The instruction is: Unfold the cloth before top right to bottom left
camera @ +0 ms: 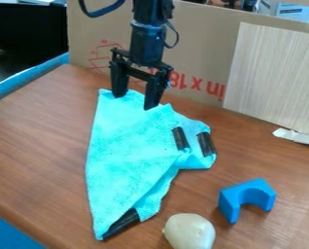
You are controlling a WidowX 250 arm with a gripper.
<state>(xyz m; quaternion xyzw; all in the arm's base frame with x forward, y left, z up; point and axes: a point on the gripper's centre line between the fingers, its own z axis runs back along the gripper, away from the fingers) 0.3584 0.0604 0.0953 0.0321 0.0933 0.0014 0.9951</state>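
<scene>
Camera view: gripper (135, 101) is opened, fingers spread at upper edge of cloth (121, 151), nothing held. Cloth is laid folded on counter (40, 129). Likely light, limp, hard to damage; black patches (206, 144) perhaps stiffer. Best pinched shallowly at top-right corner, upper layer only, lest whole cloth be dragged.

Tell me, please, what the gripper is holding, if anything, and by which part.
Nothing is held: the gripper is open, its fingers apart at the cloth's upper edge.
</scene>
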